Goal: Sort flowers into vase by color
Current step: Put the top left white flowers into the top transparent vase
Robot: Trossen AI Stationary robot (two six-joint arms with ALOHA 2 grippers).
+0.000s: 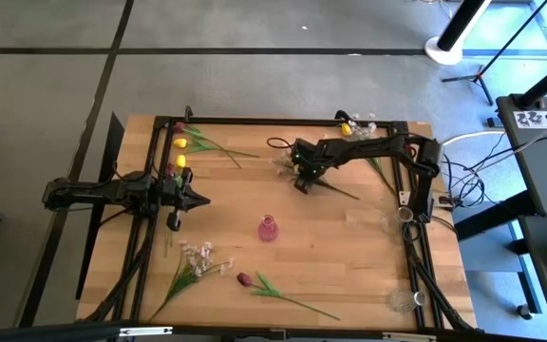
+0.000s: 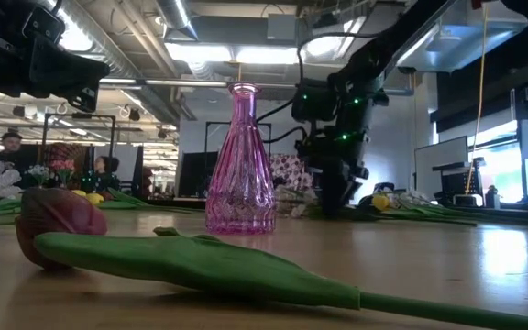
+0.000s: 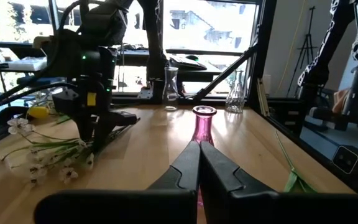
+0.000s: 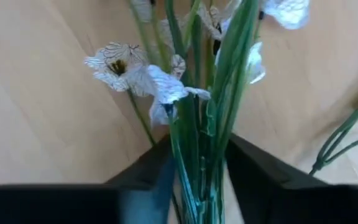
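My right gripper [image 1: 301,180] points down at the table's far middle. Its fingers stand around the green stems of a white-blossomed spray [image 4: 197,143], whose blossoms [image 3: 42,158] lie on the wood. My left gripper [image 1: 198,199] hovers shut at the left, pointing toward the pink vase [image 1: 268,229], which stands upright mid-table. A second white-pink spray [image 1: 196,258] and a maroon tulip [image 1: 246,279] lie near the front edge. Yellow tulips [image 1: 180,143] and maroon tulips [image 1: 169,172] lie at the far left. Another yellow tulip [image 1: 346,128] lies at the far edge. My right gripper is closing on the spray's bundle of green stems [image 4: 194,168] between its two fingers, just below the blossoms. The fingers [image 3: 95,134] come from above, pointing down, and lie across the stems. The spray still lies flat on the table, its long stem [image 1: 340,190] trailing to the right.
Two clear glass vases [image 1: 407,218] [image 1: 404,300] stand along the right edge. A black frame [image 1: 254,122] borders the table. Bare wood lies between the pink vase and the right gripper. People sit in the room beyond [image 2: 9,142].
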